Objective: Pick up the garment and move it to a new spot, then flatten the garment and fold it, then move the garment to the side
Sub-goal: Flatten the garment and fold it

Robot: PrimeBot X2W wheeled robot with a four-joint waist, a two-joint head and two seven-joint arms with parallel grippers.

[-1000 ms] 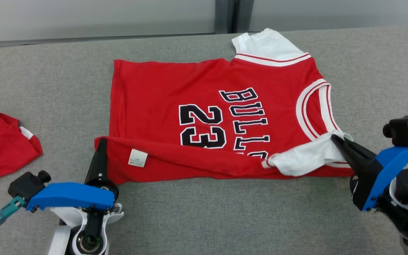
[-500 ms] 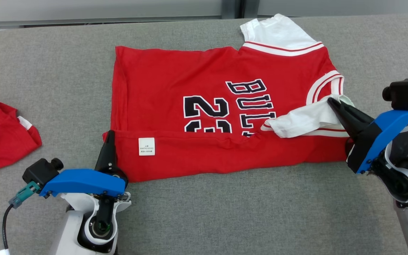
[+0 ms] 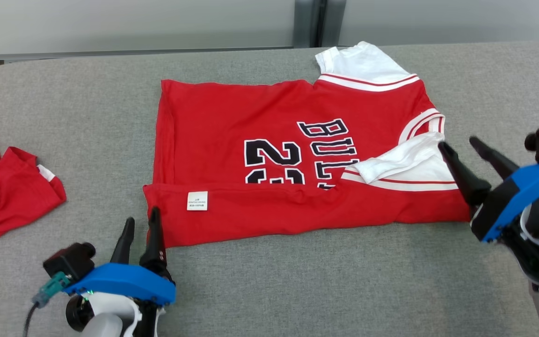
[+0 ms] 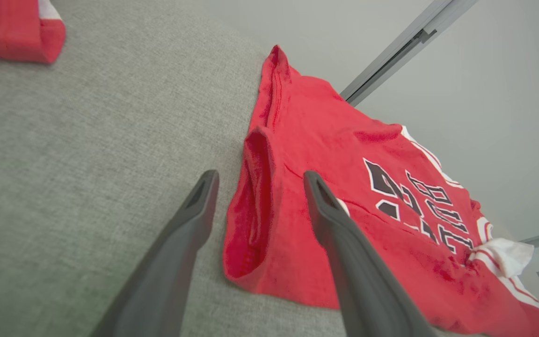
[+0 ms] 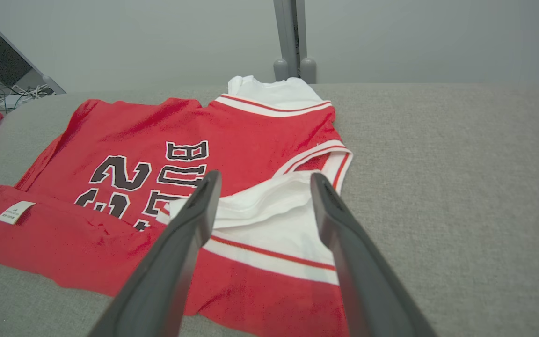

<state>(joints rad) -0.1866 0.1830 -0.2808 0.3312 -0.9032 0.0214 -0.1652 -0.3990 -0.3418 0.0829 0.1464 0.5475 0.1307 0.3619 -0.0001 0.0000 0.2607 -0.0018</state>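
With the left claw point(image 3: 142, 216) and right claw point(image 3: 456, 142) spread empty at the garment's point(image 3: 232, 112) ends, its folded edge could be snagged and undone by a fingertip.

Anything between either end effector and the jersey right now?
Nothing visible. The left end effector is open at the near corner of the jersey, the right end effector open beside the white sleeve. Another red garment lies apart, far left.

Left gripper point(image 3: 142, 214) low at lower left, fingers parted, tips pointing up-view, empty. Right gripper point(image 3: 455, 141) at right edge, fingers parted, slanted up and leftward, empty. Blue wrist housings point(image 3: 120, 283) behind both, cameras mounted outboard.
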